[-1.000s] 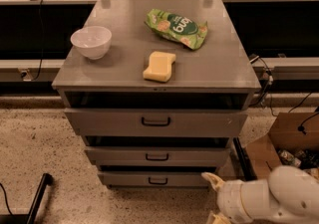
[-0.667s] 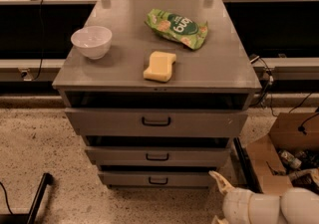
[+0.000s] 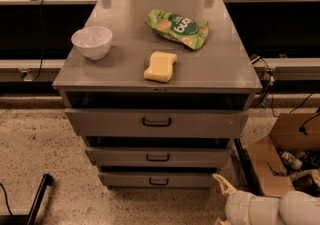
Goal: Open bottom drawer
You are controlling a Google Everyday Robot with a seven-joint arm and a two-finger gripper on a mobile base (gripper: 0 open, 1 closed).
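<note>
Sliding a little to the right, my pincer [image 3: 220, 201] hangs open under the table's front right corner, beside the bottom drawer [image 3: 125, 179]. Its handle [image 3: 158, 181] is not grabbed yet.

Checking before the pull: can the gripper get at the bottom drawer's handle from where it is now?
Probably yes. The gripper sits low beside the right end of the bottom drawer, about level with its handle, with nothing between them. The cardboard box is farther right, out of the way.
</note>
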